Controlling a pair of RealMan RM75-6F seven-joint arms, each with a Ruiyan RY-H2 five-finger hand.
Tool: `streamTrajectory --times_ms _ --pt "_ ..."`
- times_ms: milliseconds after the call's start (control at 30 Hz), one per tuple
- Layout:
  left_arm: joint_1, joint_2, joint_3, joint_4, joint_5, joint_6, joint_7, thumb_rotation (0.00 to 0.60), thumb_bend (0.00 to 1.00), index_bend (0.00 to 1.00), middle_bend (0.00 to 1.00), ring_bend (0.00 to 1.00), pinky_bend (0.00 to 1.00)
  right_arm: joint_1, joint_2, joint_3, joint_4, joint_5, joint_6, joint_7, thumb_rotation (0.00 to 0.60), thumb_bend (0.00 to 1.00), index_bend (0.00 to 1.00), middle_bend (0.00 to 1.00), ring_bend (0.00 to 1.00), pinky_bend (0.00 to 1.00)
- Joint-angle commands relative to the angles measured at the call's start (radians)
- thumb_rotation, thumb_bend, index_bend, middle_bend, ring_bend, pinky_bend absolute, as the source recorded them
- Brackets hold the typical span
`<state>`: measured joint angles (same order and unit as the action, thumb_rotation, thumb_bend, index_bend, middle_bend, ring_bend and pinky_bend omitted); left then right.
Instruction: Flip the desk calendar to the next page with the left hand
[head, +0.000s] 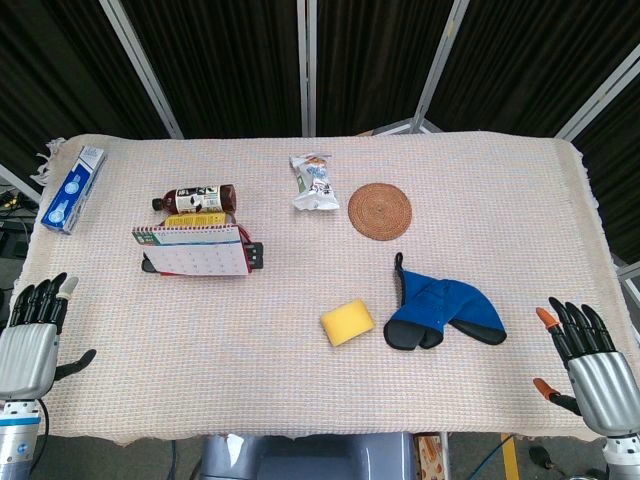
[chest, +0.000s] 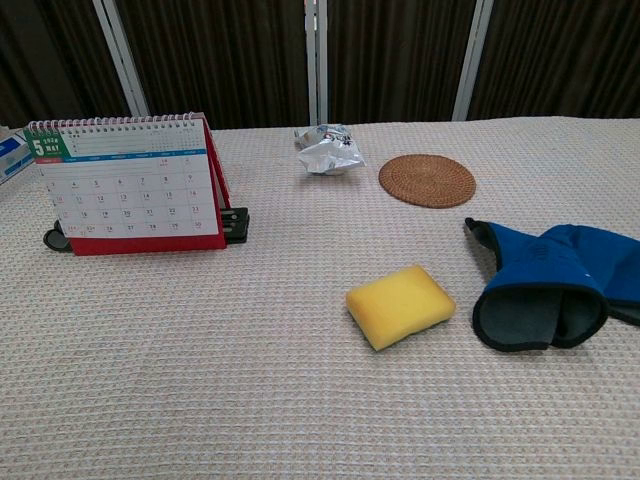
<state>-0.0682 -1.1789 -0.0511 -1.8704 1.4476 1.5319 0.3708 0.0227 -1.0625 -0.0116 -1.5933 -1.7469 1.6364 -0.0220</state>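
Observation:
The desk calendar (head: 192, 250) stands upright on a red base at the left of the table, its spiral edge on top; in the chest view the desk calendar (chest: 125, 185) shows a page headed 5. My left hand (head: 30, 338) hovers at the table's front left corner, fingers apart and holding nothing, well short of the calendar. At the front right corner my right hand (head: 588, 362) is also spread and empty. Neither hand appears in the chest view.
Behind the calendar lies a brown bottle (head: 195, 198); a black clip (head: 256, 255) sticks out at the calendar's right end. A blue box (head: 73, 187) sits far left. A snack packet (head: 314, 181), round woven coaster (head: 380, 211), yellow sponge (head: 347, 322) and blue oven mitt (head: 443, 314) fill the middle and right.

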Motion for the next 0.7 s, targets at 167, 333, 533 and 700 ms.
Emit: streamTrajectory --times_ms 167,333,533,700 --pt "-0.008 -0.023 -0.016 0.009 -0.017 -0.001 0.004 0.600 0.41 0.00 0.27 0.32 0.28 0.001 0.002 0.002 -0.004 0.004 -0.002 0.006 0.600 0.03 0.00 0.00 0.00 0.00" --pt "-0.024 -0.090 -0.058 0.006 -0.099 -0.030 -0.071 0.600 0.68 0.00 0.63 0.62 0.55 0.002 0.005 0.000 -0.004 0.007 -0.005 0.016 0.600 0.03 0.00 0.00 0.00 0.00" --pt "-0.080 -0.110 -0.109 -0.005 -0.270 -0.162 -0.103 0.600 0.77 0.00 0.65 0.66 0.60 0.003 0.010 0.000 -0.007 0.000 -0.001 0.027 0.600 0.04 0.00 0.00 0.00 0.00" --pt "-0.137 -0.119 -0.147 -0.013 -0.411 -0.266 -0.080 0.600 0.79 0.00 0.65 0.66 0.61 0.003 0.014 -0.001 -0.011 0.003 -0.003 0.033 0.600 0.03 0.00 0.00 0.00 0.00"
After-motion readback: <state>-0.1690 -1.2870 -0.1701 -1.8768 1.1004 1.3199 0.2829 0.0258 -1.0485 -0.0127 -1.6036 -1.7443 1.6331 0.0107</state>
